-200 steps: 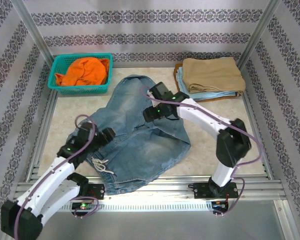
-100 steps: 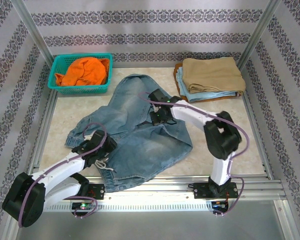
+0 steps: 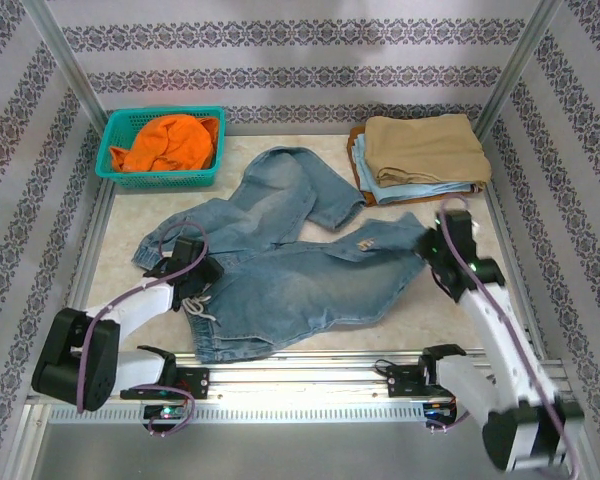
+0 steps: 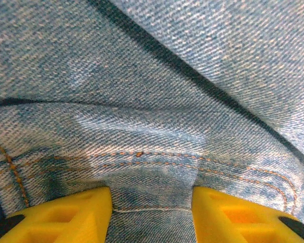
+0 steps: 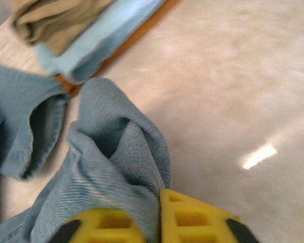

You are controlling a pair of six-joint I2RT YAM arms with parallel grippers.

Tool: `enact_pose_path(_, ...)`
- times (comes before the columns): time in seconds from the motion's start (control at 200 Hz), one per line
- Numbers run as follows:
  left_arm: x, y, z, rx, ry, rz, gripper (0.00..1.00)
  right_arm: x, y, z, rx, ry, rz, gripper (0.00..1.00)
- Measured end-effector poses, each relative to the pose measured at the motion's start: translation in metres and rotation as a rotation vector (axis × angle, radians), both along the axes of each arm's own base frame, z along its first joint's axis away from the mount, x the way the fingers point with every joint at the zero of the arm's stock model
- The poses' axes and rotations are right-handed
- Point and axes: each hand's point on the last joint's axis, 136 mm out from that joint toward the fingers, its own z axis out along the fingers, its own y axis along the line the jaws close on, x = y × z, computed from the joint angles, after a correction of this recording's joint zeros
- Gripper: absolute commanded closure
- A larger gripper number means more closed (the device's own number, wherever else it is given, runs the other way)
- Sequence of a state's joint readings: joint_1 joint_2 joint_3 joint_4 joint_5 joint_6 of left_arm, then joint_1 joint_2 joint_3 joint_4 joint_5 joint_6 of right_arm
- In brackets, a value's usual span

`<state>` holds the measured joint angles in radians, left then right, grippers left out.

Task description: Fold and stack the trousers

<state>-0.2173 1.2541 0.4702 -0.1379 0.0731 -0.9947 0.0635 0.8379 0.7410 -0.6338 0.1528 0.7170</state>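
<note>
The trousers (image 3: 300, 275), faded light-blue jeans, lie stretched across the table from left to right. One leg runs up toward the back and folds over. My left gripper (image 3: 202, 272) sits low at their left end. In the left wrist view its yellow fingers (image 4: 66, 212) stand apart over the seamed denim of the trousers (image 4: 157, 101), the left gripper (image 4: 152, 205) about half open. My right gripper (image 3: 432, 252) holds the right end. In the right wrist view the right gripper (image 5: 156, 212) is shut on a pinched ridge of the trousers (image 5: 116, 152).
A teal basket (image 3: 160, 178) holding an orange garment (image 3: 165, 140) stands at the back left. A folded stack with tan trousers on top (image 3: 425, 150) sits at the back right, close to my right gripper; its edge (image 5: 76, 30) shows in the right wrist view. Metal rails (image 3: 300, 375) line the front edge.
My right arm swung from the table's middle to the right, dragging the denim and spreading the trousers out. Its jaws closed on the cloth. The left gripper narrowed onto the left end.
</note>
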Motion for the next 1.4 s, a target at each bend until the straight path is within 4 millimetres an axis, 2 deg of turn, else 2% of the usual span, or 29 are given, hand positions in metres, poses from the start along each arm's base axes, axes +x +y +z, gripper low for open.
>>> enact_pose_path(0.035,0.003,0.002,0.001,0.002,0.001,-0.002,0.53,-0.014,-0.011,-0.001,0.002,-0.013,-0.049,0.35)
enact_pose_path(0.105,0.007,0.009,0.002,0.018,0.003,0.001,0.52,-0.037,-0.027,-0.001,0.001,-0.034,-0.123,0.28)
enact_pose_path(0.175,0.011,0.016,0.006,0.035,0.009,0.004,0.52,-0.050,-0.036,0.003,0.000,-0.056,-0.170,0.28)
enact_pose_path(0.27,0.018,0.030,0.014,0.054,0.000,0.018,0.51,-0.051,-0.035,0.001,0.011,-0.032,-0.157,0.31)
enact_pose_path(0.395,0.025,0.056,0.022,0.077,-0.007,0.065,0.50,-0.029,-0.005,-0.004,0.051,0.053,-0.002,0.33)
enact_pose_path(0.46,0.029,0.069,0.027,0.090,-0.012,0.088,0.50,-0.012,0.026,-0.004,0.018,0.098,0.149,0.32)
enact_pose_path(0.535,0.035,0.075,0.035,0.092,-0.023,0.089,0.48,0.006,0.073,-0.004,-0.034,0.134,0.340,0.31)
enact_pose_path(0.605,0.038,0.066,0.043,0.074,-0.034,0.056,0.43,0.018,0.113,-0.010,-0.071,0.165,0.487,0.32)
enact_pose_path(0.669,0.034,0.050,0.055,0.079,-0.058,0.008,0.38,0.025,0.135,-0.021,-0.102,0.204,0.561,0.32)
enact_pose_path(0.724,0.026,0.023,0.070,0.084,-0.100,-0.072,0.38,0.033,0.150,-0.036,-0.128,0.250,0.611,0.33)
enact_pose_path(0.779,0.015,-0.014,0.087,0.059,-0.155,-0.177,0.38,0.038,0.161,-0.054,-0.151,0.298,0.649,0.35)
enact_pose_path(0.839,-0.001,-0.049,0.095,0.024,-0.189,-0.267,0.38,0.044,0.169,-0.075,-0.176,0.354,0.679,0.36)
enact_pose_path(0.884,-0.016,-0.067,0.089,0.001,-0.180,-0.316,0.38,0.046,0.173,-0.089,-0.193,0.392,0.699,0.37)
enact_pose_path(0.929,-0.034,-0.078,0.073,-0.005,-0.143,-0.346,0.38,0.047,0.177,-0.102,-0.209,0.428,0.719,0.38)
enact_pose_path(1.019,-0.069,-0.080,0.027,0.004,-0.022,-0.358,0.39,0.049,0.182,-0.124,-0.235,0.484,0.748,0.42)
enact_pose_path(1.049,-0.079,-0.075,0.012,0.013,0.018,-0.347,0.40,0.050,0.182,-0.130,-0.241,0.500,0.752,0.46)
enact_pose_path(1.089,-0.088,-0.067,-0.006,0.027,0.053,-0.318,0.41,0.051,0.182,-0.137,-0.251,0.516,0.757,0.61)
enact_pose_path(1.159,-0.081,-0.068,-0.002,-0.004,0.010,-0.266,0.44,0.051,0.179,-0.145,-0.275,0.538,0.755,0.85)
enact_pose_path(1.244,-0.079,-0.063,-0.006,-0.004,-0.003,-0.218,0.51,0.054,0.172,-0.146,-0.303,0.540,0.733,1.00)
enact_pose_path(1.329,-0.076,-0.053,-0.005,-0.008,-0.017,-0.172,0.57,0.059,0.166,-0.135,-0.308,0.502,0.692,1.00)
enact_pose_path(1.404,-0.070,-0.035,-0.002,0.000,-0.027,-0.105,0.58,0.061,0.155,-0.111,-0.292,0.434,0.636,1.00)
